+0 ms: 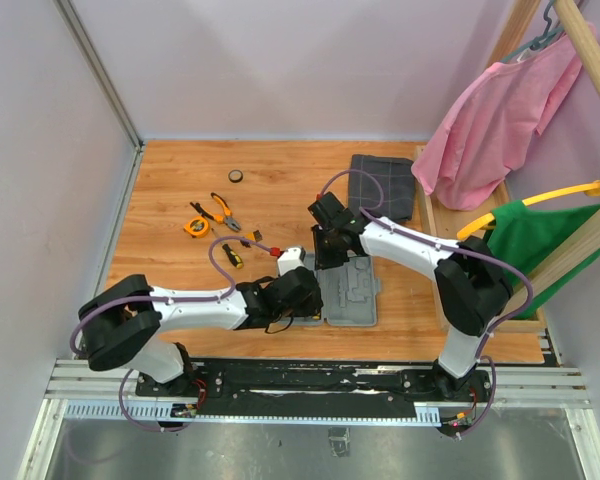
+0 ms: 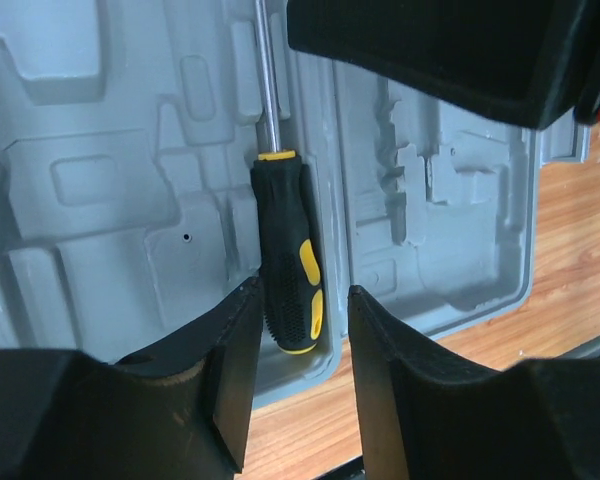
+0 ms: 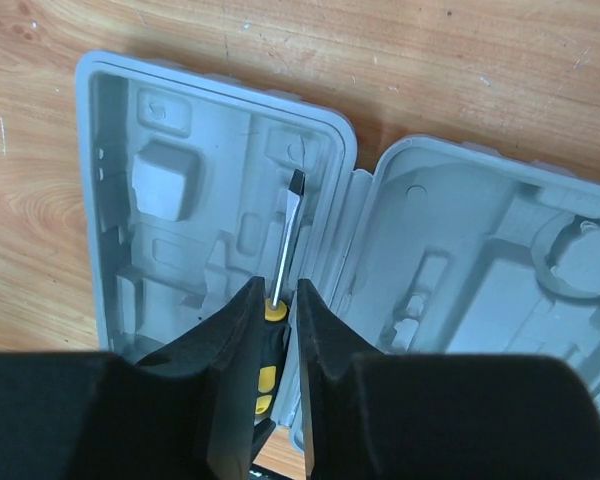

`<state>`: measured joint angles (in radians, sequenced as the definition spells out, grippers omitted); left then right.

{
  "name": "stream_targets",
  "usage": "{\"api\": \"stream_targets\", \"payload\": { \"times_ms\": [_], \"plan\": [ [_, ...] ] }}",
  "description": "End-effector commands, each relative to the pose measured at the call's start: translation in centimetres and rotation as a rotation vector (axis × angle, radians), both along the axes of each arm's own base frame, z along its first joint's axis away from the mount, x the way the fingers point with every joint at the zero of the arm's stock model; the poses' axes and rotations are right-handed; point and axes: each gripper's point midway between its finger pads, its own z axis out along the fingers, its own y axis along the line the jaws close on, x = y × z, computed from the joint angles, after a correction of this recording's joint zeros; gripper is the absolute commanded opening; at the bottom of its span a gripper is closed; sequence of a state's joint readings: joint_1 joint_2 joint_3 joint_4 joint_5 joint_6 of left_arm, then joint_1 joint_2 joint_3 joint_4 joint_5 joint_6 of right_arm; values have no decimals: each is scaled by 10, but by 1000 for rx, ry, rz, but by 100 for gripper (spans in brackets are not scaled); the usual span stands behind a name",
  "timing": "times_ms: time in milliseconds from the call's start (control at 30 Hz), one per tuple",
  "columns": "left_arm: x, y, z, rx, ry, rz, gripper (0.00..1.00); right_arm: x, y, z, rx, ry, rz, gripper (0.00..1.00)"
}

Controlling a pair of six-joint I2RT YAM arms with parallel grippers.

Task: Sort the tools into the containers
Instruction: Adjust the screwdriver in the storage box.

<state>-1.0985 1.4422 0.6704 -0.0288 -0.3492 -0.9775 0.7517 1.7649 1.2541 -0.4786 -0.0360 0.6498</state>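
Observation:
The grey tool case (image 1: 361, 300) lies open near the table's front. A screwdriver (image 2: 288, 262) with a black-and-yellow handle lies in it beside the hinge, its shaft pointing away. My left gripper (image 2: 302, 290) is open over the handle's butt and does not touch it. My right gripper (image 3: 277, 285) hovers above the handle's collar. Its fingers stand a narrow gap apart and hold nothing; the screwdriver (image 3: 285, 235) shows through the gap. Loose on the wood at the left are pliers (image 1: 221, 209), an orange tape measure (image 1: 196, 227) and a small screwdriver (image 1: 232, 255).
A dark checked folded cloth (image 1: 382, 185) lies behind the case. A black ring (image 1: 236, 176) sits at the back left. Pink (image 1: 490, 130) and green (image 1: 540, 240) garments hang on a wooden rack at the right. Both arms (image 1: 400, 245) crowd over the case.

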Motion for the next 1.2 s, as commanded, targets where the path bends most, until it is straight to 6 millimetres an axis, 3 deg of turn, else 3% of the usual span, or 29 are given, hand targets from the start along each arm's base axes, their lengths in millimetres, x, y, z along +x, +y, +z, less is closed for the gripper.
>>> {"api": "stream_targets", "payload": {
  "times_ms": [0,167,467,867,1167],
  "plan": [
    [9,-9,4,0,-28,20,43,0,-2,1,-17,19,7,20],
    [5,-4,-8,32,-3,14,39,-2,-2,-1,-28,38,8,18],
    [-3,12,-26,90,24,23,23,-6,-1,-5,-69,52,22,14],
    [-6,17,-29,99,26,16,21,-3,2,-16,-111,49,25,8],
    [-8,16,-29,95,29,8,21,10,17,-8,-63,10,24,4]
  ]
}}
